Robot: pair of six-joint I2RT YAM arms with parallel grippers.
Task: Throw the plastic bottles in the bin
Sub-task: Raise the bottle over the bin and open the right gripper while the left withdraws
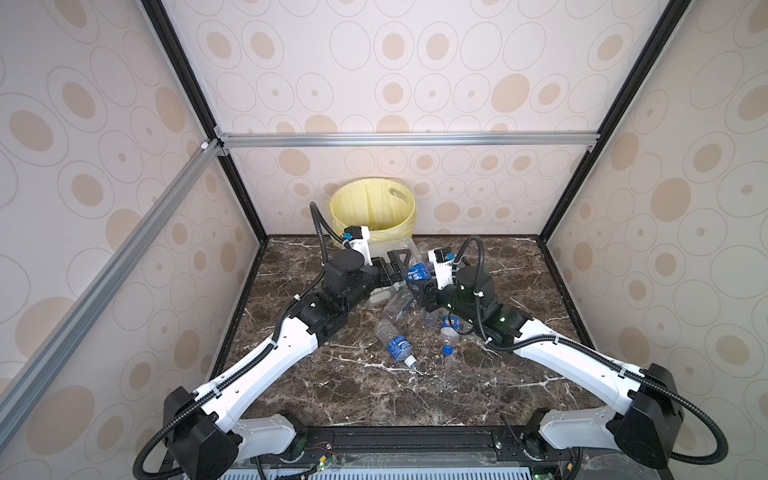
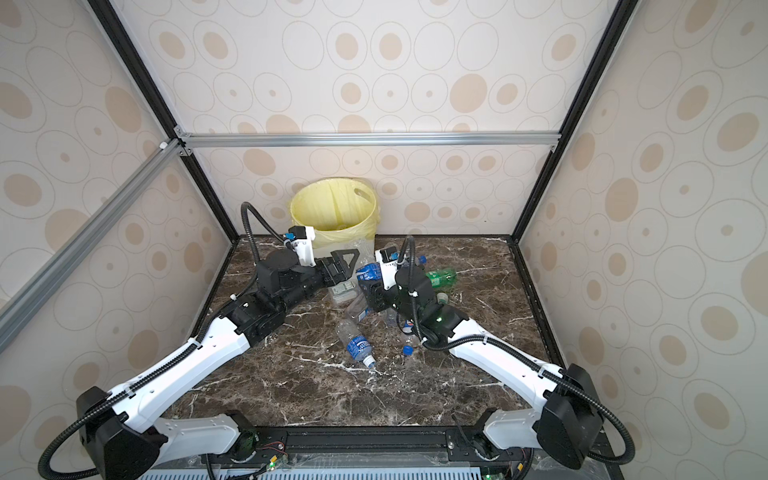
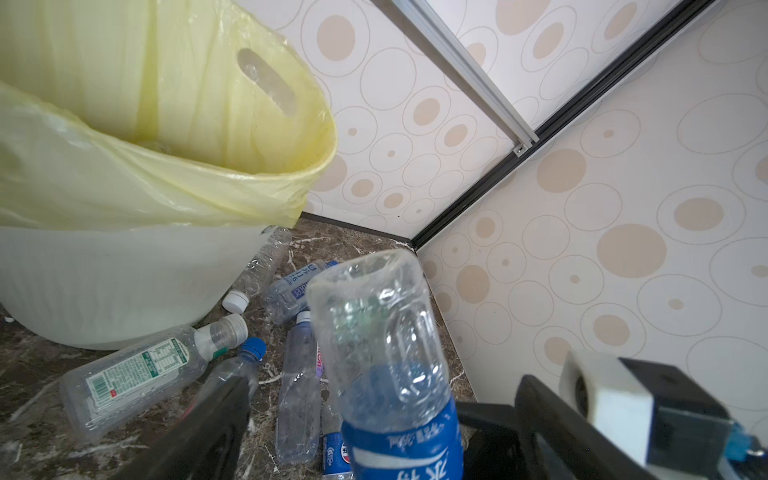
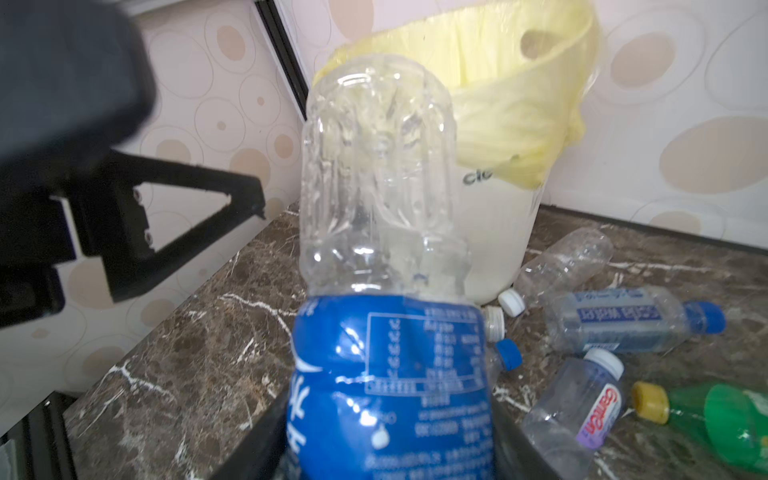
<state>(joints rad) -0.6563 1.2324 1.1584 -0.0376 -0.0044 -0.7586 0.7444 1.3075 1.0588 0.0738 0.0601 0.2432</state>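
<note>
The blue-labelled bottle (image 4: 386, 249) fills the middle of both wrist views with its base pointing outward. Its cap end is cut off at the lower edge. Of the right gripper (image 1: 420, 289) only dark jaws show there, pressing the crumpled label from either side. It grasps the bottle, raised above the marble table (image 1: 353, 395) just in front of the bin (image 1: 409, 216). The left gripper (image 2: 350, 268) is released, its jaws wide on either side of the same bottle; whether they touch it cannot be told. In both top views the wrists cover the bin's foot and much of the heap of bottles (image 3: 291, 374), and no view shows the bottom inside the bin. The green bottle (image 2: 442, 276) lies beyond the right wrist; the right wrist view adds its yellow cap, while the left wrist view misses it. Only the left wrist view shows the whole green-and-white-labelled bottle (image 3: 137, 374) just beside the bin. Only the top views show the clear bottle (image 1: 397, 345) lying apart toward the front.
</note>
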